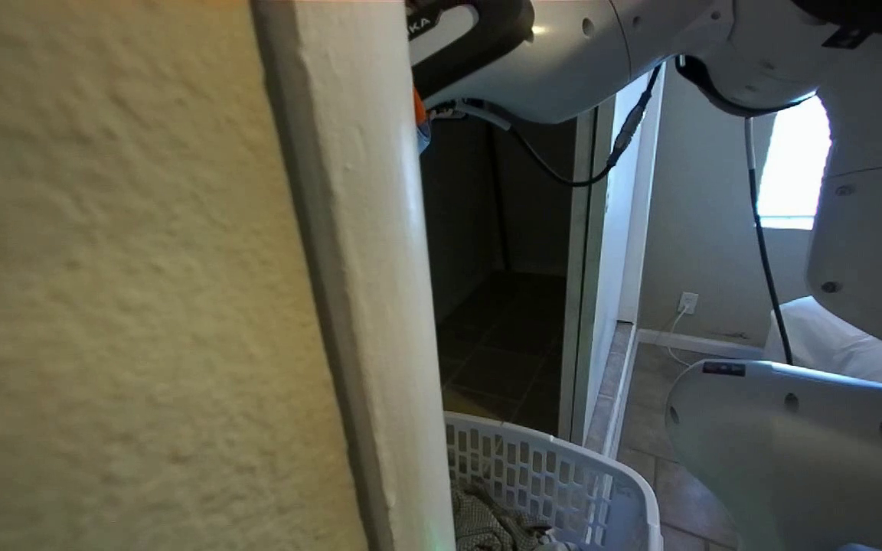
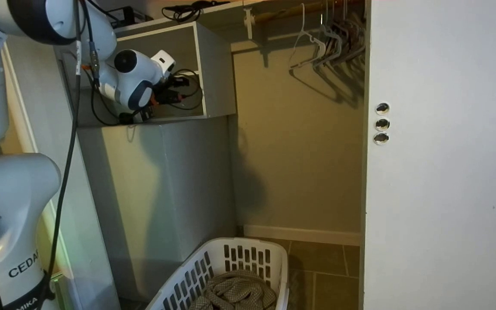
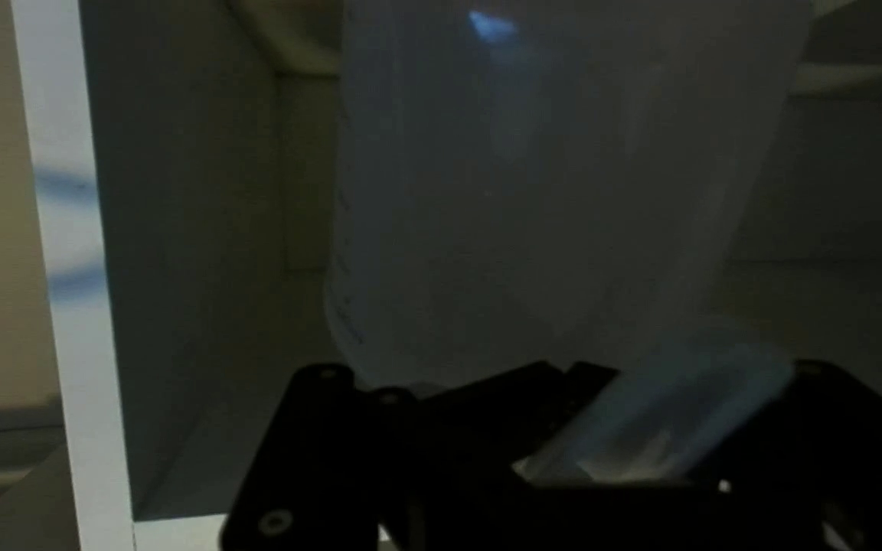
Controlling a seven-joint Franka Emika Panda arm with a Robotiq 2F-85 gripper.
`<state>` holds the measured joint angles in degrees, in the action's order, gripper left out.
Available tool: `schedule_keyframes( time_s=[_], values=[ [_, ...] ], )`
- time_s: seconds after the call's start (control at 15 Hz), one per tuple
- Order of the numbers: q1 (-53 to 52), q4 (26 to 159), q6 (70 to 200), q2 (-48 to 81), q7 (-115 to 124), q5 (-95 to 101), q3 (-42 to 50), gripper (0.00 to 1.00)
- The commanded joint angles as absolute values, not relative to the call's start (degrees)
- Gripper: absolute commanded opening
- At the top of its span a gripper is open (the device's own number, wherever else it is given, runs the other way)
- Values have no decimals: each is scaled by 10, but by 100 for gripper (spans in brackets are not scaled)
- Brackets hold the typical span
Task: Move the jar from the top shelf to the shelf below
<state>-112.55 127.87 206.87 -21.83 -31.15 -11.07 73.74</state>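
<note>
The jar (image 3: 517, 199) is a large, cloudy, translucent vessel with small marks on one side, filling the middle of the wrist view. Its pale bluish handle (image 3: 663, 421) slants in front of the gripper's right finger. My gripper (image 3: 565, 371) is shut around the handle, its dark tips almost meeting against the jar's lower part. In an exterior view the dark gripper body (image 2: 166, 94) is at the cabinet's open front; the fingers are hard to make out and the jar cannot be made out. In an exterior view the door post hides both gripper and jar. Which shelf level the jar is at is unclear.
The white-edged cabinet (image 2: 215, 73) has its side wall close beside the jar; its front edge (image 3: 77, 268) shows in the wrist view. Black cables lie on top (image 2: 187, 10). A white laundry basket (image 2: 280, 275) with cloth stands below. A door post (image 1: 364, 229) is beside the arm.
</note>
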Motion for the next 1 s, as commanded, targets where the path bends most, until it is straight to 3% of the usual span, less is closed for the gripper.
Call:
schedule_keyframes(
  time_s=[0.0,0.93],
  values=[
    [-1156,1269,2074,-217,-315,-99,767,0],
    [-1100,1261,1989,-209,-308,-120,730,0]
  ],
)
